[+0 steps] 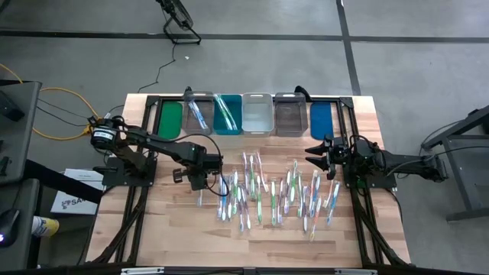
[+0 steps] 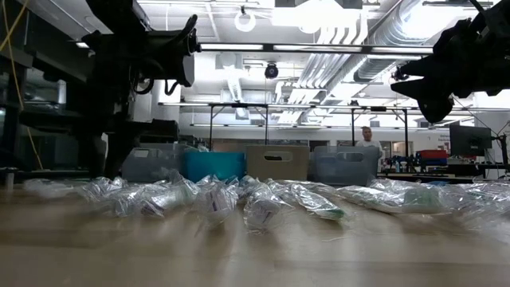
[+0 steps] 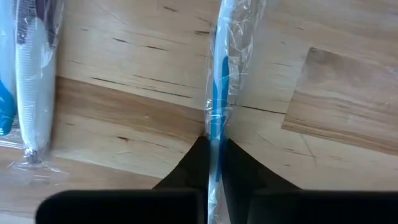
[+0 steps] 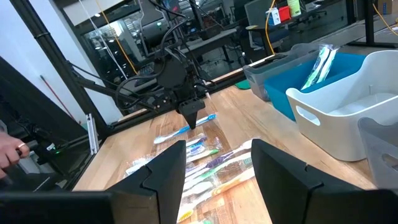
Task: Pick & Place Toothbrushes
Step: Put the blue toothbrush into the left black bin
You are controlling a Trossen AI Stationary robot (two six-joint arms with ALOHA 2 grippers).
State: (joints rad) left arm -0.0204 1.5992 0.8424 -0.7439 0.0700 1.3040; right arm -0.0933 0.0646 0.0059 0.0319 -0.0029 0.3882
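Observation:
Several wrapped toothbrushes (image 1: 275,195) lie spread over the wooden table (image 1: 153,229) in front of a row of bins. At the spread's left end, my left gripper (image 1: 200,186) points straight down. It is shut on a blue toothbrush (image 3: 219,93) in a clear wrapper that lies flat on the wood. The right wrist view shows this gripper (image 4: 191,119) over the same blue toothbrush (image 4: 186,130). A white wrapped toothbrush (image 3: 31,81) lies beside it. My right gripper (image 1: 312,153) hangs open and level above the table's right side, with nothing between its fingers (image 4: 168,168). My left gripper pinches the blue toothbrush's wrapped handle (image 3: 215,134) between its two fingers (image 3: 198,155). It comes from above, pointing down, with the fingers across the handle. The toothbrush still lies on the table. Which stretch of the handle it has I cannot tell.
Along the far edge are a flat green mat (image 1: 170,118), a clear bin (image 1: 197,113) and a teal bin (image 1: 228,114) that both hold toothbrushes, a white bin (image 1: 257,113), a grey bin (image 1: 289,114) and a flat blue mat (image 1: 322,118). Bare wood lies toward the near edge.

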